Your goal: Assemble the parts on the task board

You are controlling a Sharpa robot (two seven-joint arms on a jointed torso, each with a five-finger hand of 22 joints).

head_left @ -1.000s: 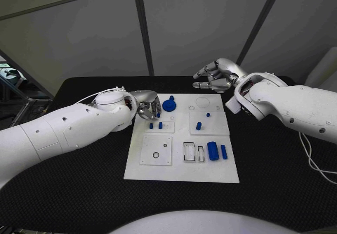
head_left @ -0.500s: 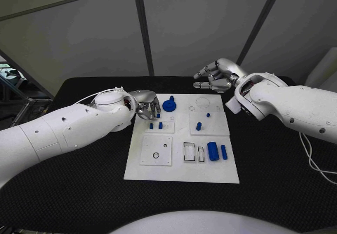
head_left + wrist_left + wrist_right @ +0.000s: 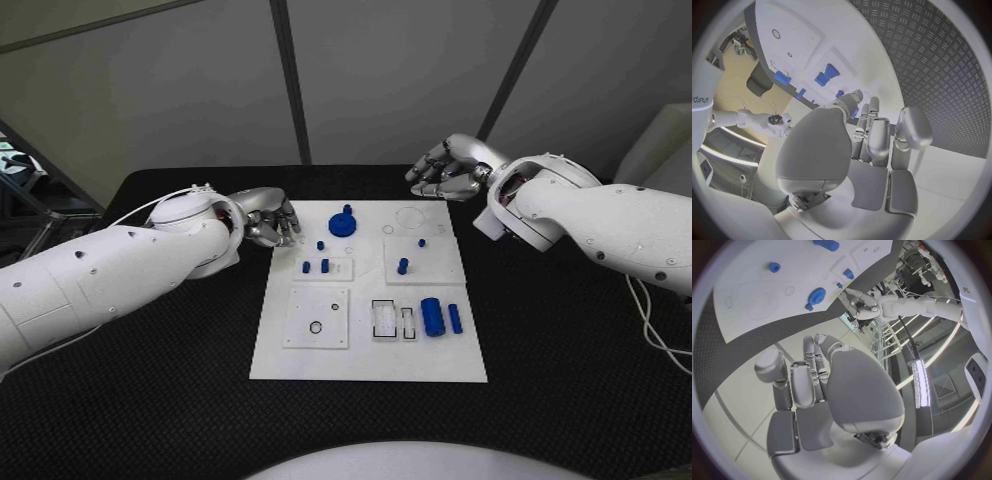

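The white task board lies in the middle of the black table. On it stand a blue round knob, small blue pegs and a blue cylinder beside a thinner blue piece. My left hand hovers just off the board's far left corner, fingers curled in, nothing visible in them. Beyond the board's far right corner my right hand is also curled on nothing. The left wrist view shows the left hand above the board. The right wrist view shows the right hand and the knob.
A black ring lies on the board's near left square plate. Rectangular slots sit left of the blue cylinder. Black table surface surrounds the board on all sides.
My left hand has drawn back leftward off the board's far left corner. The right hand has moved down a little. The head camera has shifted a little.
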